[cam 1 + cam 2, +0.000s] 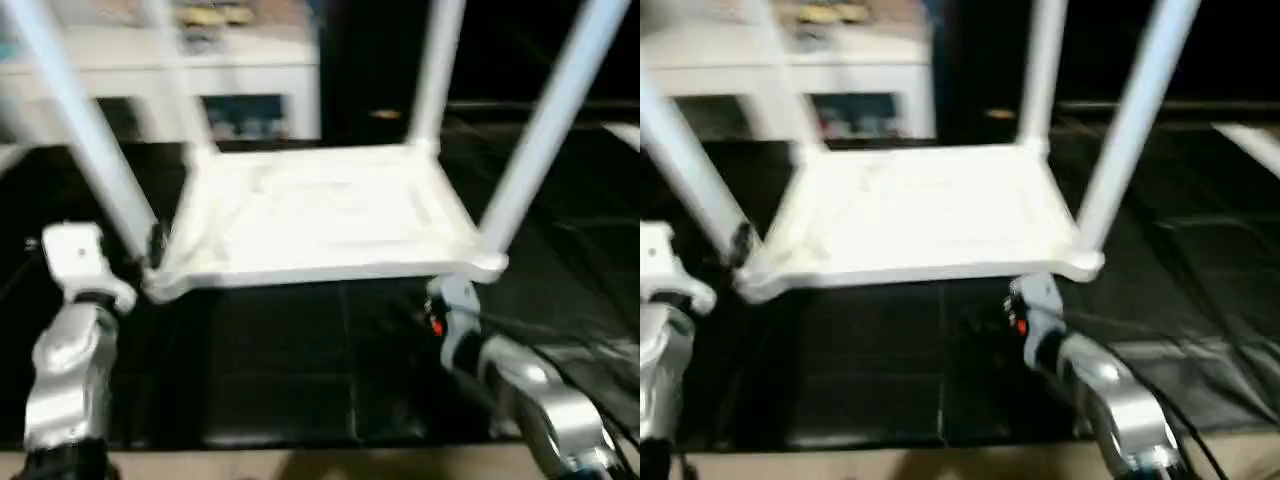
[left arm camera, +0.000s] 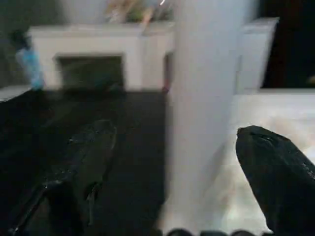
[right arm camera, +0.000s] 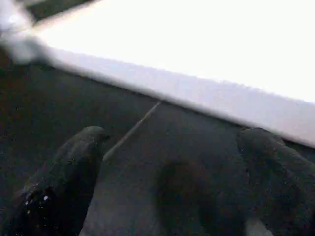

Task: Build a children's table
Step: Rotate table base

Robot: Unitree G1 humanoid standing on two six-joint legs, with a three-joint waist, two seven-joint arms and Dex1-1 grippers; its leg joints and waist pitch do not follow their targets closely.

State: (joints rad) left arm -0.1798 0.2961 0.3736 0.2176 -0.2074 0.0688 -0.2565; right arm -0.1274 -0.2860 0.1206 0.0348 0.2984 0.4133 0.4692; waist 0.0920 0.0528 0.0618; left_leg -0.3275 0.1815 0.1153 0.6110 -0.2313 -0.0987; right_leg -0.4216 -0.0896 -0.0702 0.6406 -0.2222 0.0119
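Children's table (image 1: 320, 215), inverted at frame centre with four legs up, appears light, rigid and slick; grasp legs near sockets, left end effector (image 2: 172, 172) and right end effector (image 3: 167, 172) both open.

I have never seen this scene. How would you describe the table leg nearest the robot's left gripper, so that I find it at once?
Find the white table top lying upside down on the black floor, with four white legs rising from its corners. Go to its near corner on the robot's left side. The leg there leans up and outward toward the picture's upper left; unlike the others, it stands between the open jaws of the left gripper.
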